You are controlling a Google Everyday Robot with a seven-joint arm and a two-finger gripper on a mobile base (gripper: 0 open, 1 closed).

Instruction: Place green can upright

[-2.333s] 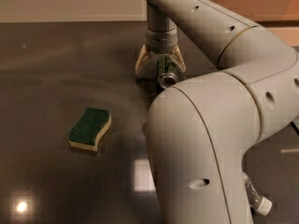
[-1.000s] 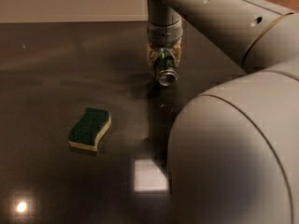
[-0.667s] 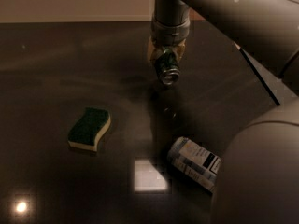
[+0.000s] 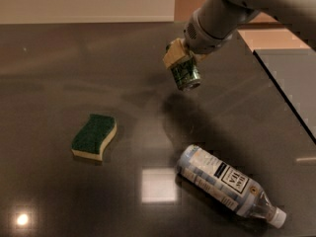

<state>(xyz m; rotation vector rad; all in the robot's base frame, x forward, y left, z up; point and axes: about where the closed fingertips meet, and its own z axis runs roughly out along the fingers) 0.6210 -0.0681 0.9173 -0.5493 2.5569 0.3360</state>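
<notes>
The green can (image 4: 184, 75) is a small dark green speckled can with a silver end. It hangs in the air above the dark table (image 4: 59, 73), tilted with its silver end pointing down and to the right. My gripper (image 4: 177, 58) comes in from the upper right and is shut on the can's upper part, its tan pads (image 4: 171, 56) against the can's sides. The can touches nothing below it.
A green-topped yellow sponge (image 4: 94, 136) lies on the table at left. A clear plastic bottle (image 4: 226, 184) with a white-and-black label lies on its side at lower right. The table's right edge (image 4: 286, 95) runs diagonally at right.
My arm has swung up and away to the right, uncovering the lying bottle. The gripper has lifted the can off the table and tilted it.
</notes>
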